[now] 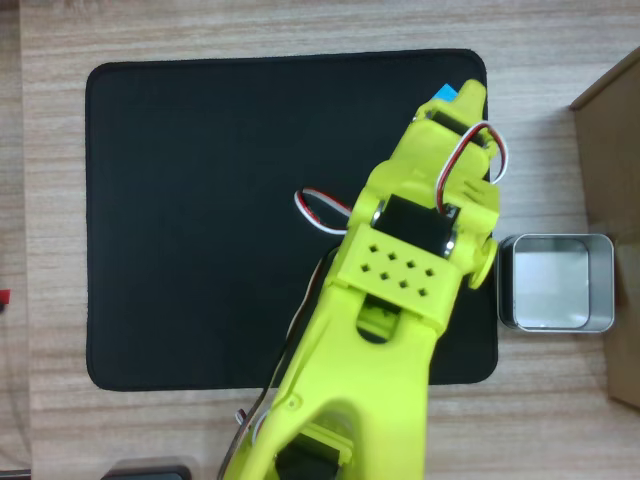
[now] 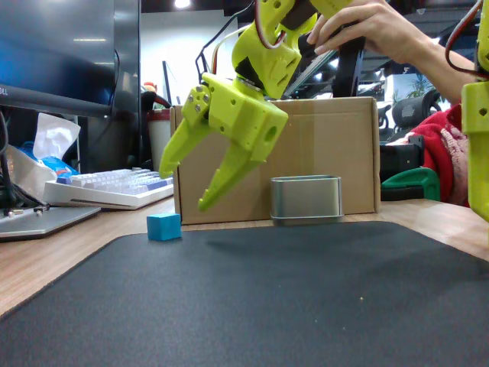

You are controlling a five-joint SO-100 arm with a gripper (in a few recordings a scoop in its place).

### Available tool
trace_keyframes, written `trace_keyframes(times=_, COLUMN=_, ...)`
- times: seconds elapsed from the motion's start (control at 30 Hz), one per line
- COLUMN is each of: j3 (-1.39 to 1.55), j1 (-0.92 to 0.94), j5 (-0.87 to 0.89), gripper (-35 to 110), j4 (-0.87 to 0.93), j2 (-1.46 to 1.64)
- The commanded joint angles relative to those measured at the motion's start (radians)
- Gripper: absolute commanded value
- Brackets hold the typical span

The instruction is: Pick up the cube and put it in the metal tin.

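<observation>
From above, the lime arm is reaching up across the black mat (image 1: 200, 220) toward one o'clock. The cube (image 1: 443, 93) is peeking out at the mat's top edge, near the one o'clock corner, mostly hiding under the arm's tip. The metal tin (image 1: 556, 283) is sitting off the mat on the counter (image 1: 300, 30) at about three o'clock, just beside the mat's edge. A brown box (image 1: 612, 210) is standing right next to the tin, so there is not much room on that side. The middle and the nine o'clock half of the mat are giving lots of room.

From the side, the tool (image 2: 183, 186) is hanging in the air with its two fingers about halfway open and nothing between them. The cube (image 2: 164, 226) is sitting on the mat below it, toward six o'clock, and they are not touching. The tin (image 2: 306, 199) is standing at three o'clock from the cube, well apart, in front of the box (image 2: 336, 153).

I think a finger could be coming down on top of the cube and knocking it off the mat's edge, since the cube is so near it. Later, the arm could be bumping the box or tipping the tin, because they are so close together.
</observation>
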Motion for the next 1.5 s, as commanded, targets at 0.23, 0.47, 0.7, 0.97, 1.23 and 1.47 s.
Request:
trace_keyframes(times=0.23, j3=-0.15, j1=-0.008, j5=0.063, gripper=29, j4=-0.002, j2=-0.181)
trace_keyframes(times=0.47, j3=-0.242, j1=-0.006, j5=0.094, gripper=28, j4=0.009, j2=-0.284)
trace_keyframes(times=0.7, j3=-0.353, j1=-0.009, j5=0.121, gripper=27, j4=0.178, j2=-0.344)
trace_keyframes(times=0.97, j3=-0.522, j1=-0.026, j5=0.175, gripper=27, j4=0.353, j2=-0.457)
trace_keyframes(times=1.23, j3=-0.557, j1=-0.057, j5=0.19, gripper=11, j4=0.35, j2=-0.494)
trace_keyframes(times=1.47, j3=-0.534, j1=-0.046, j5=0.19, gripper=0, j4=0.35, j2=-0.456)
